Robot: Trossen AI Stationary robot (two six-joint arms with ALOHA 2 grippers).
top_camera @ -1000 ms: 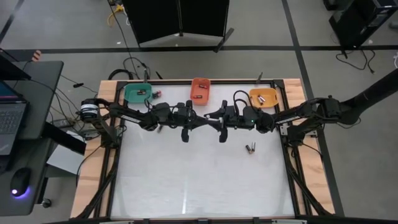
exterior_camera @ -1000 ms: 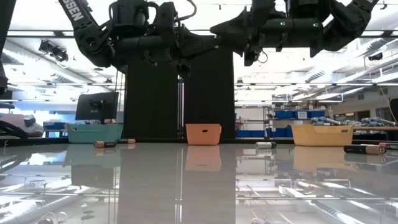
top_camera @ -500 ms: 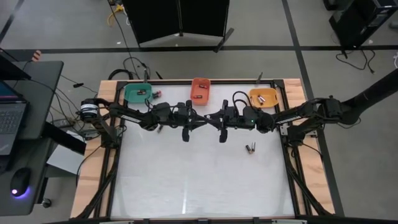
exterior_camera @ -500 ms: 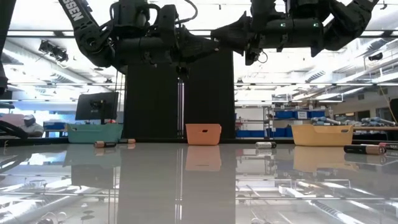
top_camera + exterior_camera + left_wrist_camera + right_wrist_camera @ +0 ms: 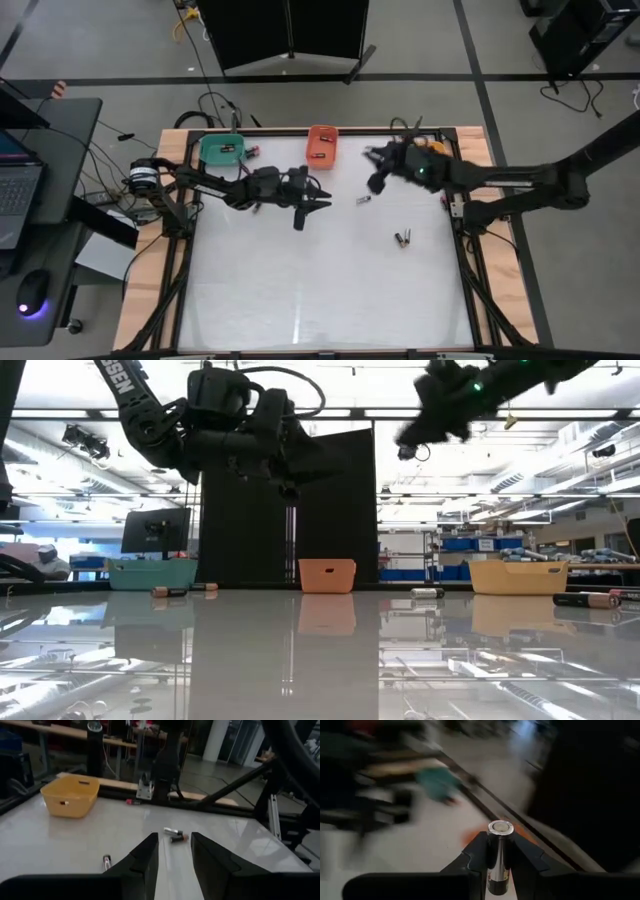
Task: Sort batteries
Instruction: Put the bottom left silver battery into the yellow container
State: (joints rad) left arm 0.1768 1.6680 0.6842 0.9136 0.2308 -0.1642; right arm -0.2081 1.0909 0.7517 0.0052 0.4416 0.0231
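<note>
Upper left of the high view: teal bin (image 5: pixel 221 150) with one battery inside, another lying just right of it on the tabletop (image 5: pixel 300 290). My left gripper (image 5: pixel 318 197) hangs left of centre over bare surface, fingers (image 5: pixel 145 857) parted a little and empty. In the left wrist view two batteries (image 5: pixel 174 834) lie together beyond the tips, a single one (image 5: pixel 106 862) nearer.

Top centre: orange bin (image 5: pixel 322 143) with two batteries in it. A loose battery (image 5: pixel 364 200) lies right of centre, a pair (image 5: pixel 403 238) lower right of that.

My right gripper (image 5: pixel 378 170) sits in the upper right, between the orange bin and the yellow bin (image 5: pixel 432 150). Fingers are closed on a silvery cylindrical cell (image 5: pixel 499 854), which stands up between the pads with its top cap poking out.

Handling guess: small, rigid, smooth metal, light but dense for size. Round and slick, so likely to roll on the glossy tabletop and could twist or slide out of a loose pinch. Best taken across the middle of the barrel, pads square to the axis, not near an end.
</note>
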